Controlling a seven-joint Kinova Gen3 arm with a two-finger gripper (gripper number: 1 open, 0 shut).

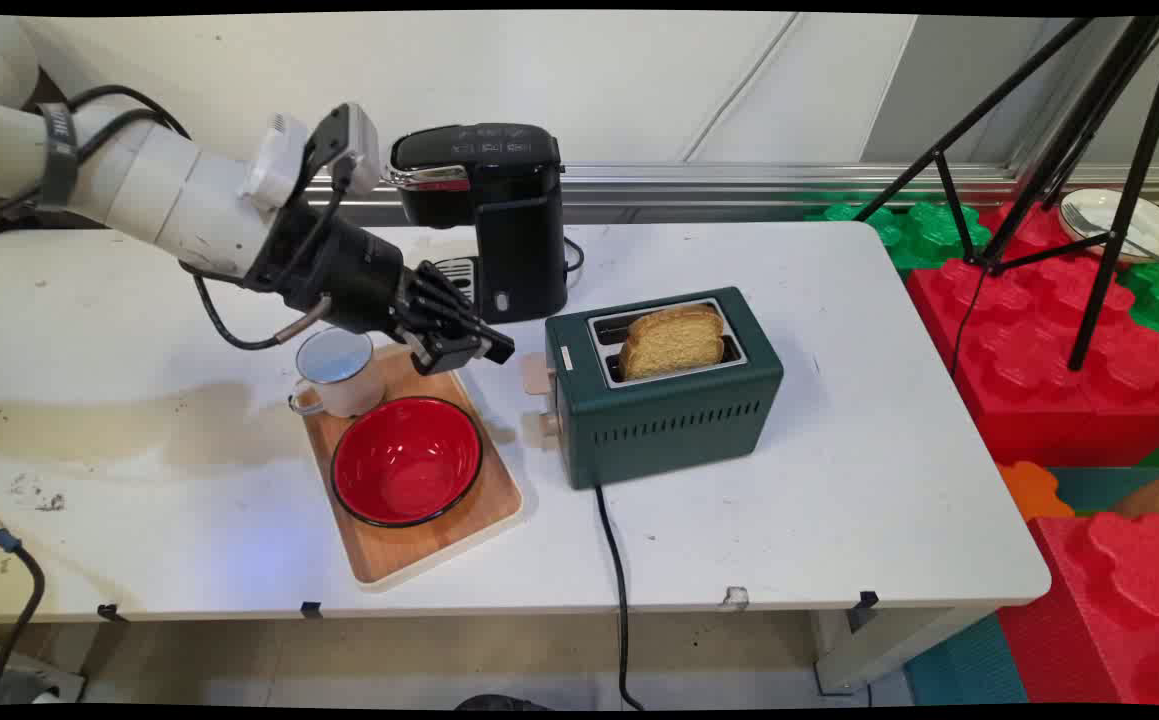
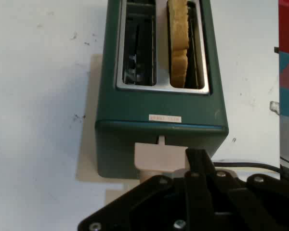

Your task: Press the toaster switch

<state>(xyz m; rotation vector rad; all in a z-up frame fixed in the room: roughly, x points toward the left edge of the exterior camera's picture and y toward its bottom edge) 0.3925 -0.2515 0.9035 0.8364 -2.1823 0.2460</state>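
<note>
The lever (image 1: 536, 372) (image 2: 159, 156), a pale slider on the narrow end of the toaster (image 1: 669, 420) (image 2: 159, 103), lies just ahead of the end effector (image 1: 494, 348) (image 2: 198, 156) and slightly below its tip. The end effector's fingers are seen pressed together, with nothing held between them. In the hand view their joined tip overlaps the far right part of the lever. Whether it is actually touched cannot be told, and in the main view a small gap seems to be left.

The tip is thus set off toward one end of the lever rather than over its middle, and the arm is angled down toward the toaster from above the tray (image 1: 419, 545).

Beyond the lever, a slice of bread (image 1: 674, 340) (image 2: 179, 43) is seen standing proud of one slot. The other slot is empty. A second pale knob (image 1: 546, 425) is placed below the lever.

Right under the end effector's linkage a white cup (image 1: 339, 372) is stood on the tray, with a red bowl (image 1: 406, 460) beside it, nearer the camera. A black coffee maker (image 1: 499, 220) is stood close behind the end effector. All of it is carried by the white tabletop (image 1: 839, 450).
</note>
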